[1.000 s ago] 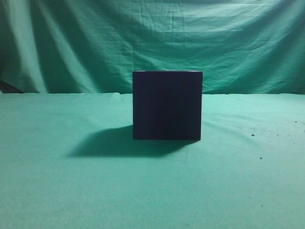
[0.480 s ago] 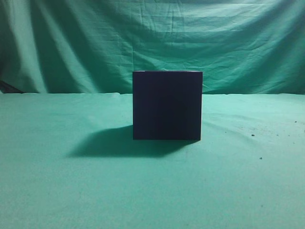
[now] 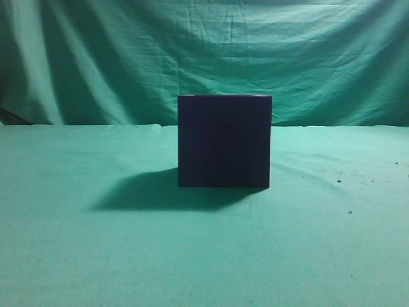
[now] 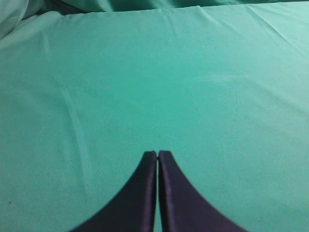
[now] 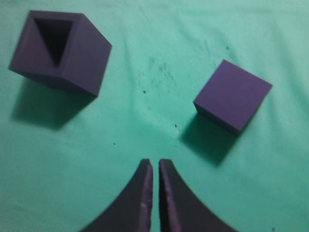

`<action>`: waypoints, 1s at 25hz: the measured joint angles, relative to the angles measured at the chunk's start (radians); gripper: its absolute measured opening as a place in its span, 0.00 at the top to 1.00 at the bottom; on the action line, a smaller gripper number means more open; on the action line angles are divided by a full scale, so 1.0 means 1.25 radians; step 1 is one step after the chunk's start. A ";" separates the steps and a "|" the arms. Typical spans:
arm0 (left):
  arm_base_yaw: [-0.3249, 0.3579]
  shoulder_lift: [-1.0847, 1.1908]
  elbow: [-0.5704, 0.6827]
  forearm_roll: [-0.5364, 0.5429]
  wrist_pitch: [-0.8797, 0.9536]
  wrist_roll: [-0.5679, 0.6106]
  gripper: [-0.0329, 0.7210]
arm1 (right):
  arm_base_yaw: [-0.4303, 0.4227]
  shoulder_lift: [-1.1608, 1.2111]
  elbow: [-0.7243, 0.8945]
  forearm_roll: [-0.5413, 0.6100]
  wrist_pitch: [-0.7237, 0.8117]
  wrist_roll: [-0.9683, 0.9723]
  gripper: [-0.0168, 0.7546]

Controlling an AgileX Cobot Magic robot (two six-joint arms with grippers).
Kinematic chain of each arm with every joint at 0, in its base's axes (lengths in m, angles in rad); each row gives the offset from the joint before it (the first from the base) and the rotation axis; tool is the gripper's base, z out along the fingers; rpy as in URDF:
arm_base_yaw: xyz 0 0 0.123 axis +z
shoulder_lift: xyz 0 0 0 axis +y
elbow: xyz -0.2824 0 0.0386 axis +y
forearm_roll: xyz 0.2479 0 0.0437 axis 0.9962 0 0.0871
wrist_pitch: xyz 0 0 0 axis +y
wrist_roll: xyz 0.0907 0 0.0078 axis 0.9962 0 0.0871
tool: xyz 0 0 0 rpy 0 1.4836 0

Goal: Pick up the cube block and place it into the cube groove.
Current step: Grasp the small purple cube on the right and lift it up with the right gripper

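In the right wrist view the dark purple cube block (image 5: pixel 234 94) lies on the green cloth at the right. The large dark box (image 5: pixel 84 58) stands at the upper left, apart from the block. The cube groove (image 5: pixel 53 38) in its top is open and empty. My right gripper (image 5: pixel 155 162) is shut and empty, above the cloth, nearer than both and between them. My left gripper (image 4: pixel 158 153) is shut and empty over bare cloth. In the exterior view only the dark box (image 3: pixel 223 141) shows, from the front. The block and both grippers are out of sight there.
Green cloth (image 3: pixel 96 256) covers the table and hangs as a backdrop (image 3: pixel 96 57). Small dark specks (image 5: pixel 157 67) lie on the cloth between box and block. A fold of the cloth's far edge (image 4: pixel 135 9) shows in the left wrist view.
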 joint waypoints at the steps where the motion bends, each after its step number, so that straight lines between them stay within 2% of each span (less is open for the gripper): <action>1: 0.000 0.000 0.000 0.000 0.000 0.000 0.96 | 0.000 0.035 -0.030 -0.019 0.018 0.039 0.98; 5: 0.000 0.000 0.000 0.000 0.000 0.000 0.96 | 0.000 0.150 -0.101 -0.104 0.070 0.182 0.98; 10: 0.000 0.000 0.000 0.000 0.000 0.000 0.96 | 0.000 0.275 -0.109 -0.200 0.059 0.273 0.98; 17: 0.000 0.000 0.000 0.000 0.000 0.000 0.96 | 0.005 0.362 -0.110 -0.179 0.010 0.292 0.98; 25: 0.000 0.000 0.000 0.000 0.000 0.000 0.96 | 0.089 0.389 -0.149 -0.262 -0.005 0.407 0.98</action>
